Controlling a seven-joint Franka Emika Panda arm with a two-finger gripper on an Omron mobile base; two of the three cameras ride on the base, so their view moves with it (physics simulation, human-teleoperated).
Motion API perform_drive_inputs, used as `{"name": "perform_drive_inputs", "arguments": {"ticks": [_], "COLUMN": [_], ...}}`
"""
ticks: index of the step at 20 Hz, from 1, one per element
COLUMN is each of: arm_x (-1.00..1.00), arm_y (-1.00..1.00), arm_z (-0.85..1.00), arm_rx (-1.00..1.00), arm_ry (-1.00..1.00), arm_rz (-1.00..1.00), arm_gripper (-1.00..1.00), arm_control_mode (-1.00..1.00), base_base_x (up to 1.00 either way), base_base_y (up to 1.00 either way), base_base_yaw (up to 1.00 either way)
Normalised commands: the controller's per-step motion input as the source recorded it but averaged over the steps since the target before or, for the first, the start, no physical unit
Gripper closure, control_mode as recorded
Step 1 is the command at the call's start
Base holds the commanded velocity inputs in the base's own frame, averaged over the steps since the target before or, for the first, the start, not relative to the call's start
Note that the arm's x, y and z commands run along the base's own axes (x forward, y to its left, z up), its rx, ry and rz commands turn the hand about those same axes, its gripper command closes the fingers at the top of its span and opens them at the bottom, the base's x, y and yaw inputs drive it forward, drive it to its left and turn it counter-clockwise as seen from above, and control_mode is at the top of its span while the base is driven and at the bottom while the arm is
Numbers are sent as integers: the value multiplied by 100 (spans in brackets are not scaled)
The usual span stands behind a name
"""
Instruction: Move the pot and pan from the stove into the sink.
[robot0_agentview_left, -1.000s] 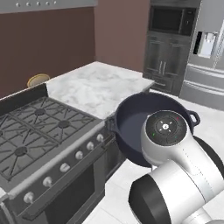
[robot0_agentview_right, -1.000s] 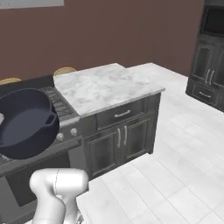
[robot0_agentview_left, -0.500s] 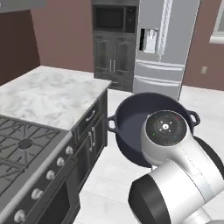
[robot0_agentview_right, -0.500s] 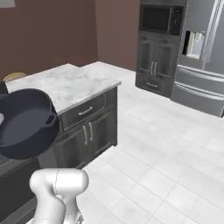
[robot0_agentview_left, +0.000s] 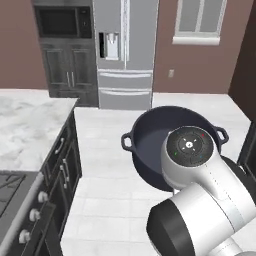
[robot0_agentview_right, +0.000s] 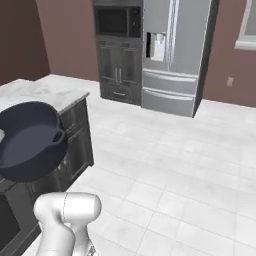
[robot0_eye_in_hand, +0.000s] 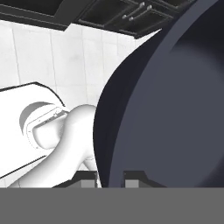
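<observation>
The pot is dark blue-grey with two small loop handles and hangs tilted in the air in front of the arm, over the white floor. It also appears in the right base view as the pot at the left edge. In the hand view my gripper is shut on the rim of the pot, one fingertip on each side of the wall. A corner of the stove with silver knobs sits at the lower left. The pan and the sink are out of view.
A steel fridge and a dark wall oven cabinet stand at the far wall. The marble counter over dark cabinets runs along the left. Open white tile floor lies ahead. A dark cabinet edge is at the right.
Both base views have swung right: the stove and counter slid off to the left and the fridge came to the middle. The pot stays held in the same place by the arm.
</observation>
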Motion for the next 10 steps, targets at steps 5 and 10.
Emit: {"name": "perform_drive_inputs", "arguments": {"ticks": [5, 10], "arm_x": [0, 0], "arm_y": [0, 0], "arm_z": [0, 0], "arm_rx": [0, 0], "arm_ry": [0, 0], "arm_rz": [0, 0], "arm_gripper": [100, 100], "arm_control_mode": [100, 100], "base_base_x": [0, 0], "base_base_y": [-7, -7], "base_base_yaw": [-50, -50]}}
